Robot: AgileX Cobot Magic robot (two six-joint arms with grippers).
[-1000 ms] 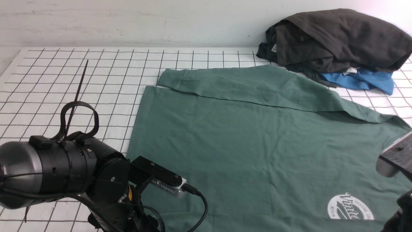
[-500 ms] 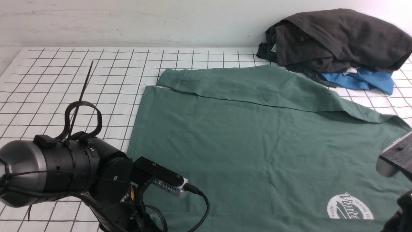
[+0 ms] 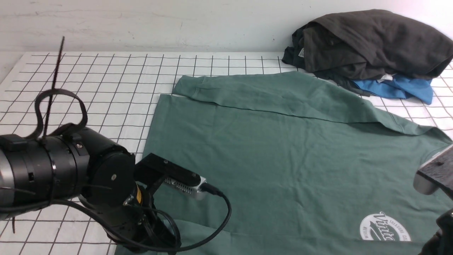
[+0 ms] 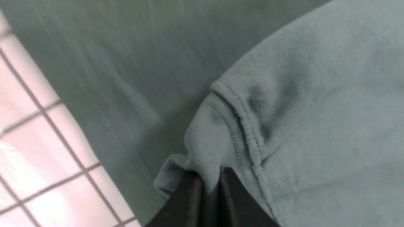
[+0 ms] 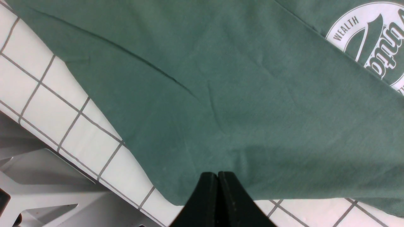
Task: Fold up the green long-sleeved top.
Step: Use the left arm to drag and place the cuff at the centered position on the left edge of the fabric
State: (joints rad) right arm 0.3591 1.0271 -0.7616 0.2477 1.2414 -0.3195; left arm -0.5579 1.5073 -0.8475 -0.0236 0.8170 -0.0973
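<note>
The left fingers (image 4: 232,195) are clenched on the ribbed cuff (image 4: 208,142) of the green top (image 4: 315,94). A fold of the ribbing is pinched between the 2 black tips, and the sleeve end is bunched up over the cloth beneath. The right fingers (image 5: 206,195) are pressed together with nothing seen between them, poised over the near edge of the top where it meets the table (image 5: 41,82).

In the front view the left arm (image 3: 60,173) reaches down at the near left corner of the top, its fingers hidden behind its own body and cable. Only a small grey and black part of the right arm (image 3: 433,173) shows at the right edge.

The top lies spread flat across the middle and right of the white, grid-lined table. 1 sleeve is folded along its far edge, and the round white logo (image 3: 385,227) sits near the right front. In the far right corner a heap of dark clothes (image 3: 371,42) rests on a blue garment (image 3: 400,88), right beside the top
</note>
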